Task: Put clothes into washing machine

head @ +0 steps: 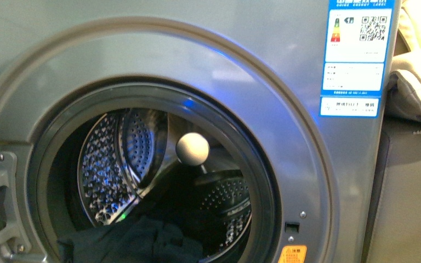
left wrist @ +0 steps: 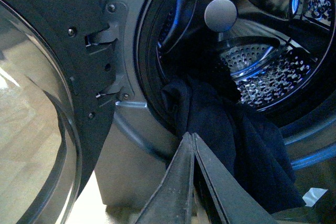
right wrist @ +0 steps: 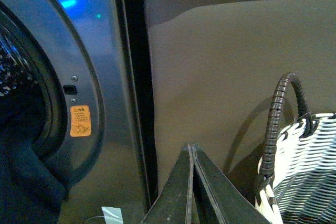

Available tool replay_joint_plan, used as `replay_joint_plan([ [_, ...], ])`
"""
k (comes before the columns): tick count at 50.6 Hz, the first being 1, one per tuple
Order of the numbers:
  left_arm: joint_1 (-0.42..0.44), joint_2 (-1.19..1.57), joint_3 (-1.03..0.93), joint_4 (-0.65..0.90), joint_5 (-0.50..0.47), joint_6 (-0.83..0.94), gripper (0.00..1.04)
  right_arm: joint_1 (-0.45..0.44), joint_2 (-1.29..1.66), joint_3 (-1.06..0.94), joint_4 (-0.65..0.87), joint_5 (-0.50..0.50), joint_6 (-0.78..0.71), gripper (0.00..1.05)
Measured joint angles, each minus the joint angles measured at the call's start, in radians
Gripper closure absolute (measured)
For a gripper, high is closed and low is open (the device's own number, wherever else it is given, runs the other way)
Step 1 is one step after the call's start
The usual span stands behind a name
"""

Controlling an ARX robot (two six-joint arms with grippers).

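The silver-grey washing machine point(head: 241, 60) fills the front view, its round port open onto the perforated steel drum point(head: 109, 164). The dark charcoal clothes point(head: 137, 241) lie in the bottom of the port; in the left wrist view they point(left wrist: 236, 140) hang out over the dark rubber seal point(left wrist: 147, 61). My left gripper point(left wrist: 191, 136) is shut and empty, its tip just in front of the hanging cloth. My right gripper point(right wrist: 190, 146) is shut and empty, beside the machine's right side, facing a brown panel. A corner of the clothes point(right wrist: 23, 182) shows in the right wrist view. Neither gripper shows in the front view.
The open door point(left wrist: 37, 119) with its glass stands beside the hinge point(left wrist: 105, 40). A grey ball point(head: 192, 148) sits in the drum. A black-and-white woven basket point(right wrist: 304, 171) stands near my right gripper. Cream-beige padded fabric point(head: 416, 82) lies right of the machine. An orange sticker point(right wrist: 80, 120) is by the port.
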Motion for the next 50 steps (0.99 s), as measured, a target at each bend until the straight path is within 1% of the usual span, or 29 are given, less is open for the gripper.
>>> replay_joint_plan([
  [5, 0.000, 0.000, 0.000, 0.000, 0.000, 0.000, 1.01, 0.000, 0.000, 0.000, 0.000, 0.000, -0.001, 1.02],
  [6, 0.000, 0.000, 0.000, 0.000, 0.000, -0.001, 1.00, 0.000, 0.000, 0.000, 0.000, 0.000, -0.002, 0.99],
  [8, 0.000, 0.000, 0.000, 0.000, 0.000, -0.001, 0.95, 0.000, 0.000, 0.000, 0.000, 0.000, -0.002, 0.92],
  [10, 0.000, 0.000, 0.000, 0.000, 0.000, 0.000, 0.88, 0.000, 0.000, 0.000, 0.000, 0.000, -0.002, 0.85],
  [12, 0.000, 0.000, 0.000, 0.000, 0.000, 0.000, 0.78, 0.000, 0.000, 0.000, 0.000, 0.000, -0.002, 0.74],
  [14, 0.000, 0.000, 0.000, 0.000, 0.000, -0.001, 0.70, 0.000, 0.000, 0.000, 0.000, 0.000, -0.002, 0.67],
  [18, 0.000, 0.000, 0.000, 0.000, 0.000, 0.000, 0.49, 0.000, 0.000, 0.000, 0.000, 0.000, -0.002, 0.48],
  [19, 0.000, 0.000, 0.000, 0.000, 0.000, -0.001, 0.45, 0.000, 0.000, 0.000, 0.000, 0.000, -0.002, 0.42],
  [20, 0.000, 0.000, 0.000, 0.000, 0.000, 0.000, 0.40, 0.000, 0.000, 0.000, 0.000, 0.000, -0.002, 0.39],
  [23, 0.000, 0.000, 0.000, 0.000, 0.000, -0.001, 0.29, 0.000, 0.000, 0.000, 0.000, 0.000, -0.002, 0.26],
  [24, 0.000, 0.000, 0.000, 0.000, 0.000, 0.000, 0.24, 0.000, 0.000, 0.000, 0.000, 0.000, -0.002, 0.23],
  [25, 0.000, 0.000, 0.000, 0.000, 0.000, -0.001, 0.20, 0.000, 0.000, 0.000, 0.000, 0.000, -0.002, 0.18],
  [27, 0.000, 0.000, 0.000, 0.000, 0.000, 0.000, 0.10, 0.000, 0.000, 0.000, 0.000, 0.000, -0.001, 0.07],
  [28, 0.000, 0.000, 0.000, 0.000, 0.000, 0.000, 0.05, 0.000, 0.000, 0.000, 0.000, 0.000, 0.000, 0.06],
  [31, 0.000, 0.000, 0.000, 0.000, 0.000, 0.000, 0.07, 0.000, 0.000, 0.000, 0.000, 0.000, -0.001, 0.08],
  [50, 0.000, 0.000, 0.000, 0.000, 0.000, 0.000, 0.07, 0.000, 0.000, 0.000, 0.000, 0.000, -0.001, 0.08],
])
